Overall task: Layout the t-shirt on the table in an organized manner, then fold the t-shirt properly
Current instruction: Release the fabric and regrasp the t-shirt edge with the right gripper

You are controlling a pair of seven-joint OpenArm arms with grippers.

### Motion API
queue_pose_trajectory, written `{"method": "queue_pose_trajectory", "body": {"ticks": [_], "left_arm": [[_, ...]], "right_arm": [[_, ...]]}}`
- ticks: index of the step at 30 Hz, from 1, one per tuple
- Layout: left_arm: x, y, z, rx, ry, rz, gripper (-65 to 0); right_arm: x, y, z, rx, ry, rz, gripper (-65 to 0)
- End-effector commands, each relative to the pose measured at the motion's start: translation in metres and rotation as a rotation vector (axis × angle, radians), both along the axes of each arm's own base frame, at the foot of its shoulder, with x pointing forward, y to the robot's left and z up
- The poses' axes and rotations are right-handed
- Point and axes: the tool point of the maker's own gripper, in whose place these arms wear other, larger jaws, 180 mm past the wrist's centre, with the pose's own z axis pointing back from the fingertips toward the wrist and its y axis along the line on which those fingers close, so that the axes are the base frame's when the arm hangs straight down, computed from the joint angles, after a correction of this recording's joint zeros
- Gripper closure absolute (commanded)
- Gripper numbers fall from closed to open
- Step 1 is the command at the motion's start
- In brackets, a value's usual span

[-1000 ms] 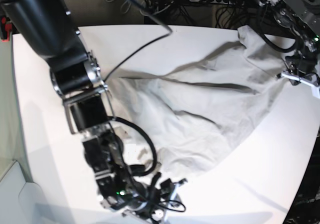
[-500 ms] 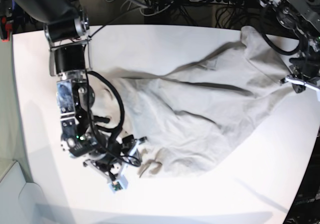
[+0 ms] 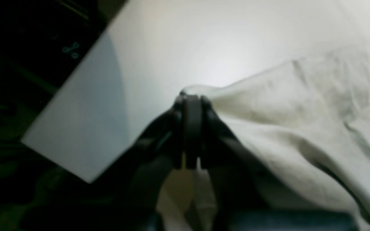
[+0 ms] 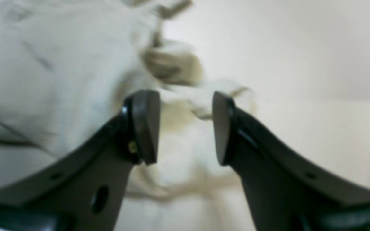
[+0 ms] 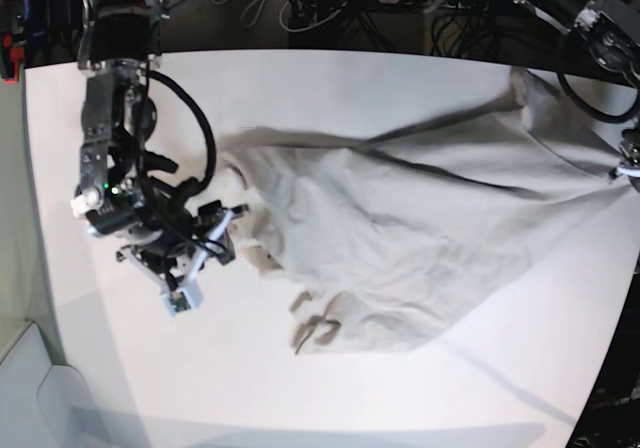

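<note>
- Two end effectors working: left end effector (image 3: 189, 106) is clamping t-shirt (image 5: 400, 218) corner nr table (image 5: 330, 388) edge.
- Right end effector (image 4: 185, 128) is hovering w/ jaws apart over rumpled hem.
- Front table area is lying bare; no legible writing.

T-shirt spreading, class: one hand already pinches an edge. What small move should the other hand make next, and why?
Probably ease the right hand forward and close it on the bunched t-shirt edge ahead of it. Its fingers stand open with nothing between them, while the left hand is shut on the opposite edge near the table border. A second grip would let both pull the cloth flat.
</note>
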Motion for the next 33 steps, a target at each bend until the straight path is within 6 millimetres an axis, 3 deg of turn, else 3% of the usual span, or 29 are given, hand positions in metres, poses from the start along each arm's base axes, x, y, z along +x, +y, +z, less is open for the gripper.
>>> {"method": "queue_pose_trajectory", "body": {"ticks": [1,7,13,17,22,27,33], "left_arm": [[0.003,0.007,0.011,0.026,-0.027,0.000,-0.3],[0.005,0.009,0.012,0.024,-0.032,0.002,-0.3],[0.009,0.001,0.014,-0.014,-0.068,-0.022,-0.3],[0.009,0.001,0.013,-0.015,-0.064,-0.022,-0.3],[0.004,0.000,0.008,-0.021,-0.051,-0.024,-0.3],[-0.002,0.001,0.003,-0.019,-0.034,-0.024,-0.3],[-0.006,0.000,-0.001,-0.020,-0.018,-0.024,-0.3]], "right_arm": [[0.007,-0.013,0.013,-0.021,-0.050,-0.011,-26.9],[-0.013,-0.045,0.000,-0.056,-0.009,-0.072,-27.5],[-0.025,-0.038,-0.007,-0.042,0.007,-0.065,-28.5],[-0.022,-0.040,-0.009,-0.034,0.010,-0.074,-37.8],[-0.001,-0.038,-0.002,-0.012,-0.042,-0.076,-42.9],[0.032,-0.038,-0.023,0.010,-0.001,-0.078,-42.6],[0.052,-0.045,-0.045,0.024,0.086,-0.107,-42.4]]}}
